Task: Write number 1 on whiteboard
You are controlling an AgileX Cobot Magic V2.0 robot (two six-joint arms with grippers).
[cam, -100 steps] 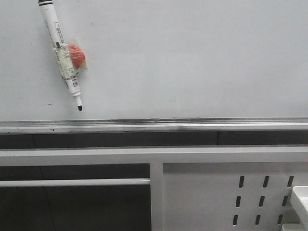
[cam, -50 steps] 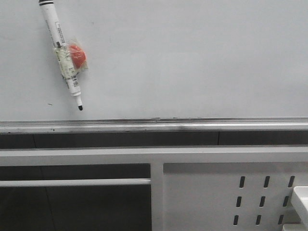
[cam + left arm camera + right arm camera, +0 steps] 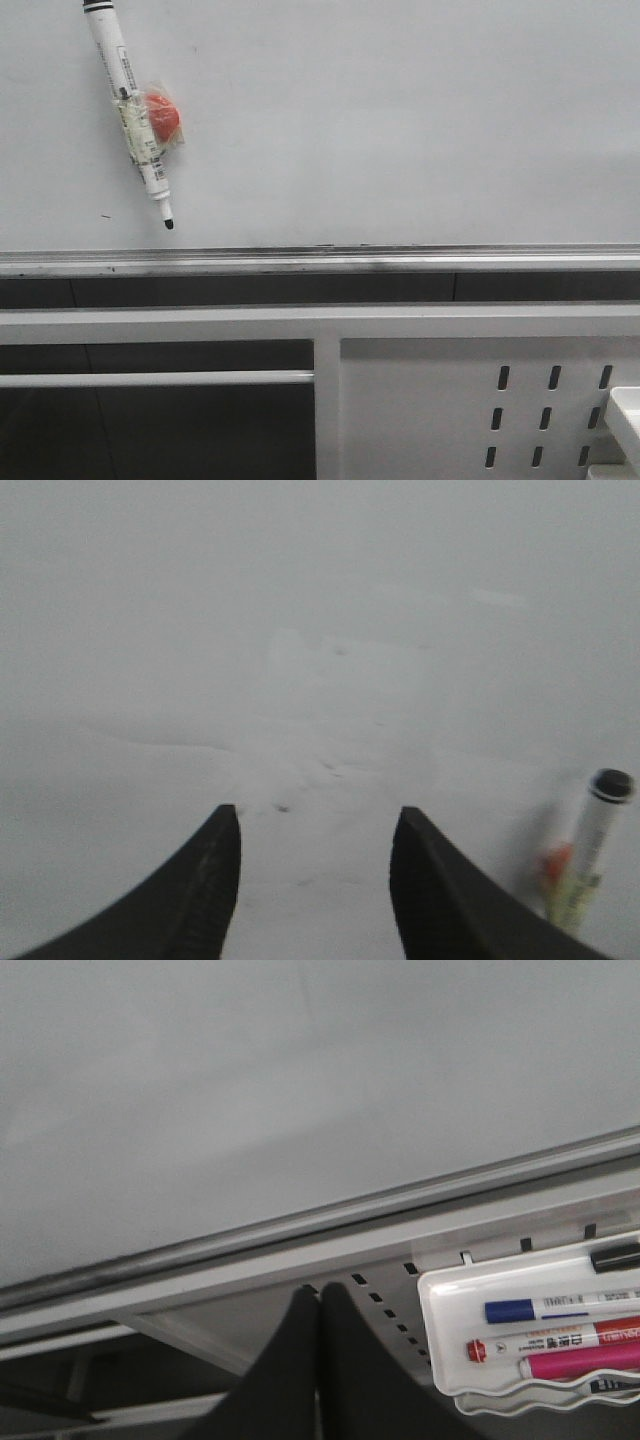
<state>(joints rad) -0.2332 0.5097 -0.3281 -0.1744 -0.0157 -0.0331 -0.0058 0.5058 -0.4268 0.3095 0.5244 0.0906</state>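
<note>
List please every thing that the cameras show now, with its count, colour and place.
whiteboard: 1, pale grey-white, fills the upper front view; no number 1 drawn on it yet
tray rail: 1, silver, along the board's lower edge
marker pen: 1, white with black tip, stuck on the board at upper left, tilted, tip downward
orange-red piece: 1, taped to the pen's side
slotted panel: 1, white, below the rail
tray: 1, white, on the panel, holding markers
markers in tray: blue, red and magenta seen, others partly hidden
left gripper: black, open, facing the board
right gripper: black, shut, empty
</note>
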